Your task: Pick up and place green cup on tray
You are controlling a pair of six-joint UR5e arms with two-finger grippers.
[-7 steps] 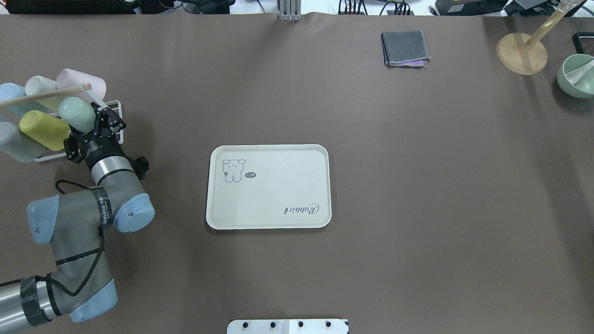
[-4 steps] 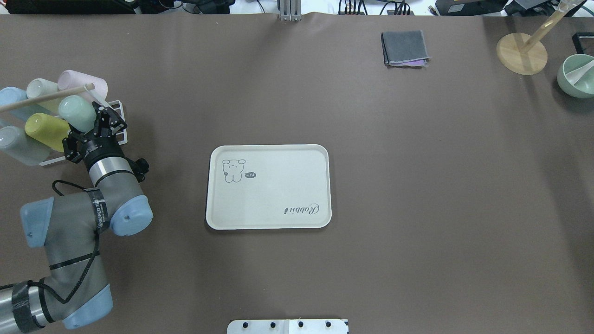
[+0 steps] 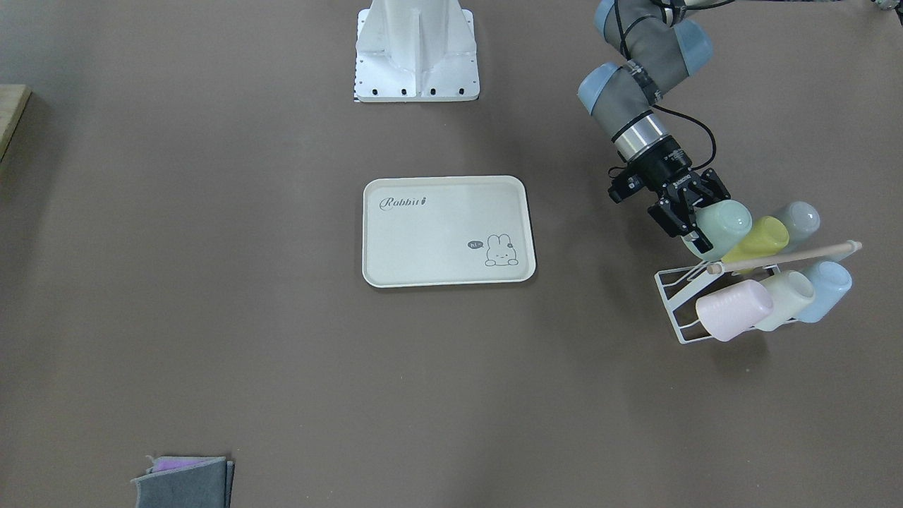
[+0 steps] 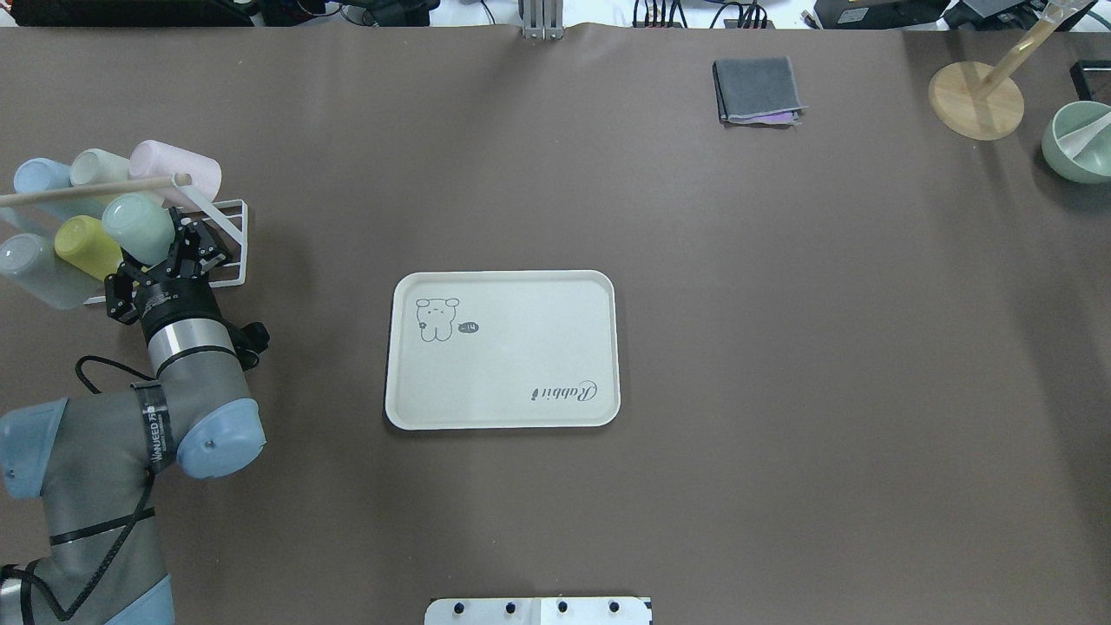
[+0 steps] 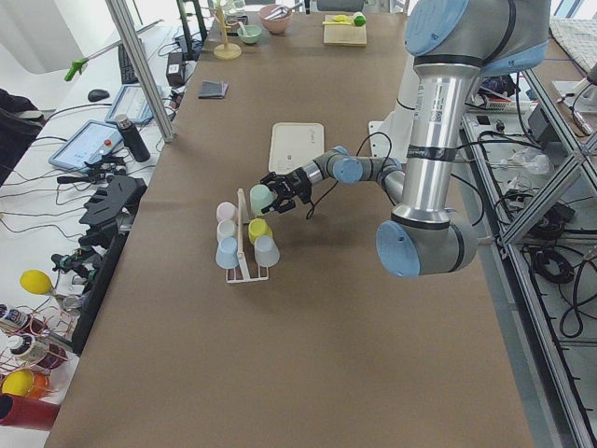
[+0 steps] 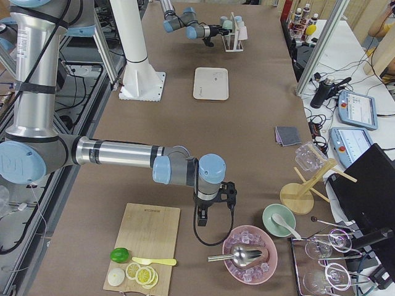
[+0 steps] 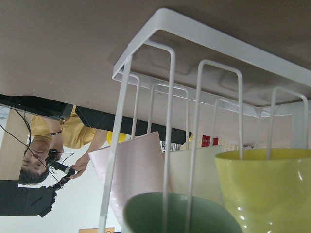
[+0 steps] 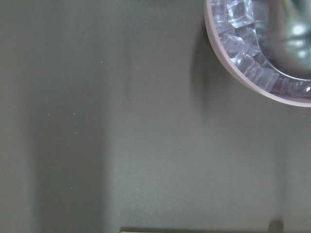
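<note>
Fingers (image 3: 681,223) of left gripper (image 3: 709,220) clasp green cup (image 3: 730,219) between them.

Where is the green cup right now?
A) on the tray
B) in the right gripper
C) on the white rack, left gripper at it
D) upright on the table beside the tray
C: the green cup leans on the white rack beside the yellow cup, the left gripper around it; the tray holds nothing.
</note>
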